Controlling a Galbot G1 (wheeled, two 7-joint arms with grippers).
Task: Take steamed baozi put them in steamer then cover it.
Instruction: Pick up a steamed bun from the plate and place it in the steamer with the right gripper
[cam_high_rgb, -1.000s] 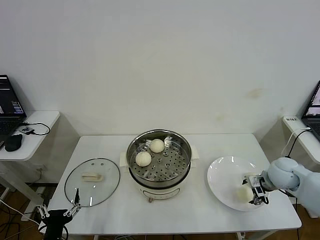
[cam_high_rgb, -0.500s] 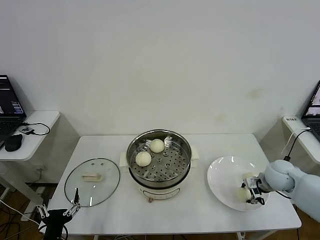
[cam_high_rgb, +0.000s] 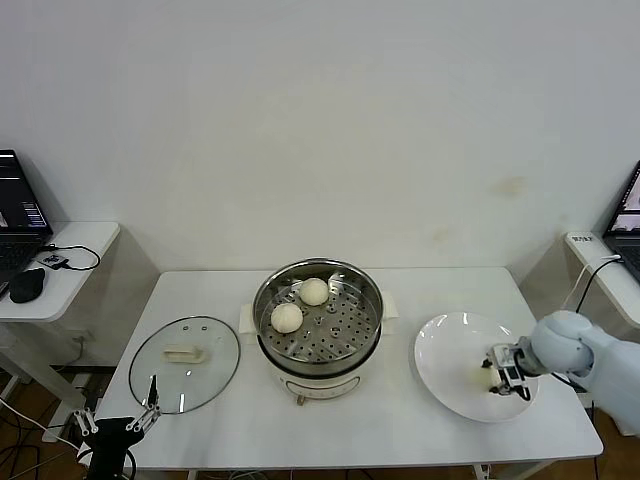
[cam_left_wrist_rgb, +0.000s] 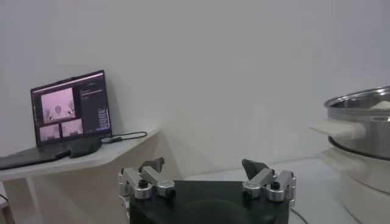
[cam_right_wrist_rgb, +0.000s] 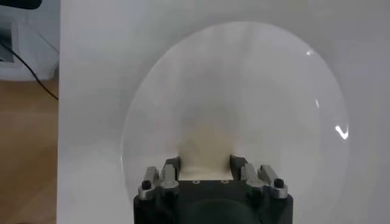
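Observation:
The steamer (cam_high_rgb: 318, 352) stands at the table's middle with two baozi (cam_high_rgb: 314, 291) (cam_high_rgb: 287, 317) on its perforated tray. The glass cover (cam_high_rgb: 160, 380) lies flat on the table to its left. My right gripper (cam_high_rgb: 505, 373) is over the right side of the white plate (cam_high_rgb: 445, 355), shut on a third baozi (cam_right_wrist_rgb: 206, 146) that sits between its fingers, just above the plate (cam_right_wrist_rgb: 256, 85). My left gripper (cam_high_rgb: 120, 428) is open and empty, parked low off the table's front left corner; its wrist view shows its own jaws (cam_left_wrist_rgb: 204, 167) apart and the steamer's side (cam_left_wrist_rgb: 365, 119).
A side table with a laptop (cam_high_rgb: 18, 215) and a mouse stands at the far left. Another laptop (cam_high_rgb: 628, 215) sits at the far right. The table's front edge runs just below the plate.
My right gripper has moved a little up and away from the plate's front edge with the baozi in it. The left arm has not moved.

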